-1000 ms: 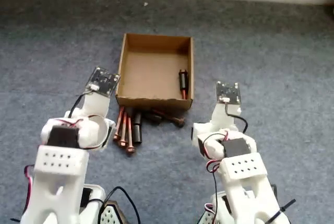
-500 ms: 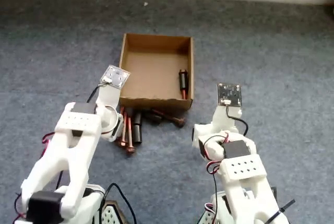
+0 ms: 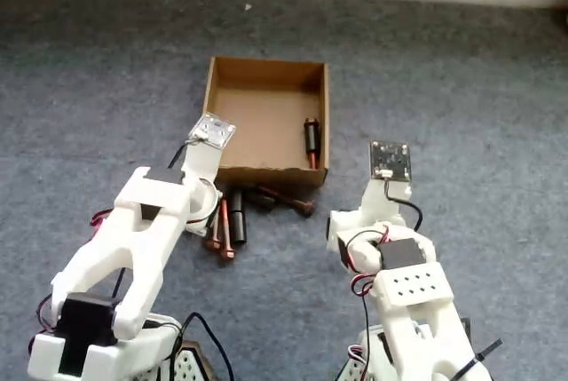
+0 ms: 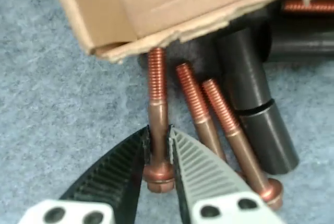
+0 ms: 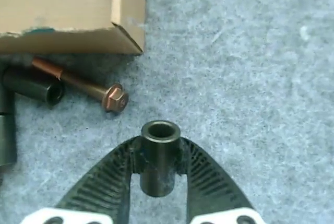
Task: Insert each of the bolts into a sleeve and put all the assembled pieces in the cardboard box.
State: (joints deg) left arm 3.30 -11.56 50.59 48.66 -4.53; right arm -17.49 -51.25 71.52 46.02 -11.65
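Observation:
My left gripper (image 4: 157,132) is shut on the shaft of a copper bolt (image 4: 156,96), just above its head, on the carpet in front of the cardboard box (image 4: 156,10). Two more bolts (image 4: 209,114) and two black sleeves (image 4: 255,114) lie beside it. My right gripper (image 5: 159,148) is shut on a black sleeve (image 5: 159,156), held with its bore facing the camera. Another bolt (image 5: 83,85) and a sleeve (image 5: 31,85) lie by the box's corner. In the high view the box (image 3: 217,97) holds one assembled piece (image 3: 311,138).
Grey carpet surrounds the box, with free room to the right of it (image 3: 444,88) and to the left. The loose bolts and sleeves (image 3: 235,217) crowd the strip between the box's near wall and the two arms.
The left arm has swung right and come down over the bolts in front of the box. The right arm has kept still with its sleeve.

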